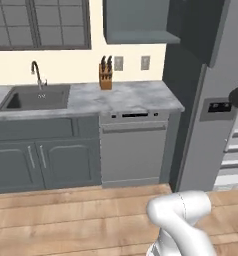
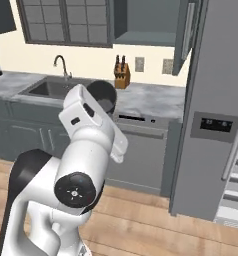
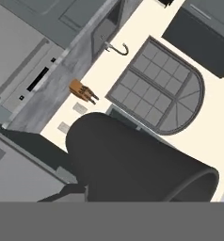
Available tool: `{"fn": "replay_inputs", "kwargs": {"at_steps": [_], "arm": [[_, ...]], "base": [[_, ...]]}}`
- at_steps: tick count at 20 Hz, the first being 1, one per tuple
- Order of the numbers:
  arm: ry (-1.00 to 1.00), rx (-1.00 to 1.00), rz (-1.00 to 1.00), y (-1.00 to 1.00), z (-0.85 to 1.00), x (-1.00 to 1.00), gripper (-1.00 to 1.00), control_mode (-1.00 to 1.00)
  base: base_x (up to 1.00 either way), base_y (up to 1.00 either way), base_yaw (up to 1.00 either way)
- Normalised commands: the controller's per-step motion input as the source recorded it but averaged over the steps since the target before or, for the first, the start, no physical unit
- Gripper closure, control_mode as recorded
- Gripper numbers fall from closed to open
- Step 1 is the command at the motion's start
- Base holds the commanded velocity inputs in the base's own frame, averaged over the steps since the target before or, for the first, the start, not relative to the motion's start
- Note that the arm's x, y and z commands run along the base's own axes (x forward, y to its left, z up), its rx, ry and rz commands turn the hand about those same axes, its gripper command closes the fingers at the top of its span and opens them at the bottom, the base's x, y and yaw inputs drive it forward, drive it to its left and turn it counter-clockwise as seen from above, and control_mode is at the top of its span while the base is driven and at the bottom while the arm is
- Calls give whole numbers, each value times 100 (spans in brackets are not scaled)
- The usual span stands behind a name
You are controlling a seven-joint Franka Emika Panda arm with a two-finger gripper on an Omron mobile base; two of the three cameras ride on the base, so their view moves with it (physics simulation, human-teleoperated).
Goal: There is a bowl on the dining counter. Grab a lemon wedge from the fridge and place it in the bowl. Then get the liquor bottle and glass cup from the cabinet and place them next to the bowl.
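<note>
Glass cup (image 3: 132, 160) | clenched in the gripper (image 2: 108, 107), lying tilted for carrying | fridge (image 2: 216, 110) at three o'clock | dining counter drop-off presumably next

Glossy white arm (image 2: 86, 145) of rounded segments; black shoulder section; dark round joint cap with small markings.
</note>
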Motion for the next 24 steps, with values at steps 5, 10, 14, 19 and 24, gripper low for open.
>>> {"fn": "replay_inputs", "kwargs": {"at_steps": [5,10,14,19,24], "arm": [[0,0,0,0,0,0,100,100],[0,0,0,0,0,0,100,100],[0,0,0,0,0,0,100,100],[0,0,0,0,0,0,100,100],[0,0,0,0,0,0,100,100]], "base": [[-21,-65,34],[-83,-75,45],[-34,-80,54],[-38,-86,52],[-80,-84,47]]}}
